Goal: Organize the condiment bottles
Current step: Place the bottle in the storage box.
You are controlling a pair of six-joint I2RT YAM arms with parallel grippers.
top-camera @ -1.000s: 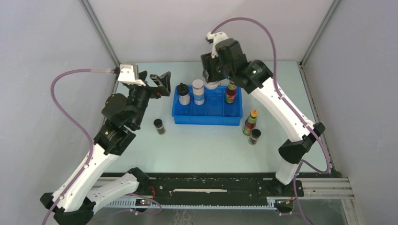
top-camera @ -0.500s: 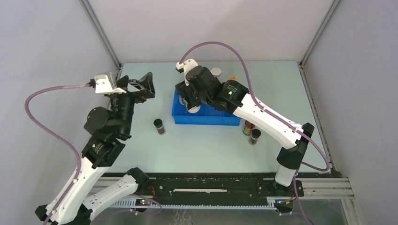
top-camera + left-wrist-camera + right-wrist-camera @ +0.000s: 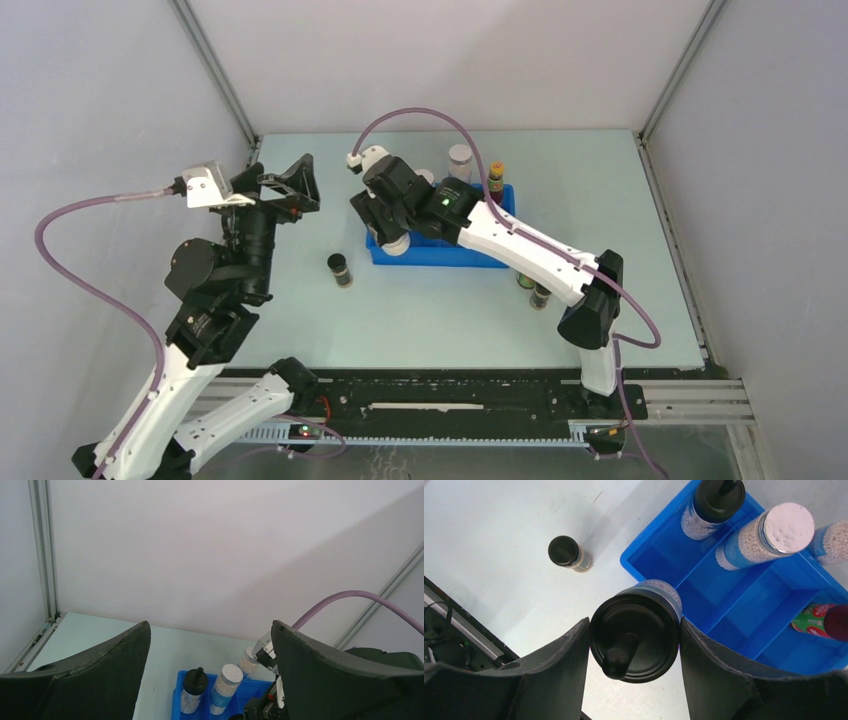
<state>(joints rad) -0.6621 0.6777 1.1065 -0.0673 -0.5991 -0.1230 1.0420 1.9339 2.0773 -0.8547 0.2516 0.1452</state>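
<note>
Two arms work at a blue divided tray (image 3: 478, 258). The right arm (image 3: 520, 245) hides much of it, plus the bottles at its left end. Left gripper (image 3: 210, 630) is spread, empty and raised aside. Right gripper (image 3: 634, 627) pinches an upright knob-capped bottle (image 3: 644, 612) over the tray's near-left corner, probably to drop it beside its twin (image 3: 716, 500). A short dark bottle (image 3: 569, 553) stands on the table left of the tray.

Right arm swinging leftward from behind the far side of the blue tray (image 3: 428, 258), its forearm now lying across the tray; right gripper (image 3: 633, 627), clamped on a black knob-capped bottle (image 3: 649, 630), arriving over the tray's near-left corner. Clear white-lidded bottle (image 3: 460, 160) behind the tray coming out from under the wrist, while the short dark bottle (image 3: 541, 293) on the table at right is slipping partly under the forearm. Left arm holding still, left gripper (image 3: 288, 188) held away from the tray with jaws spread
</note>
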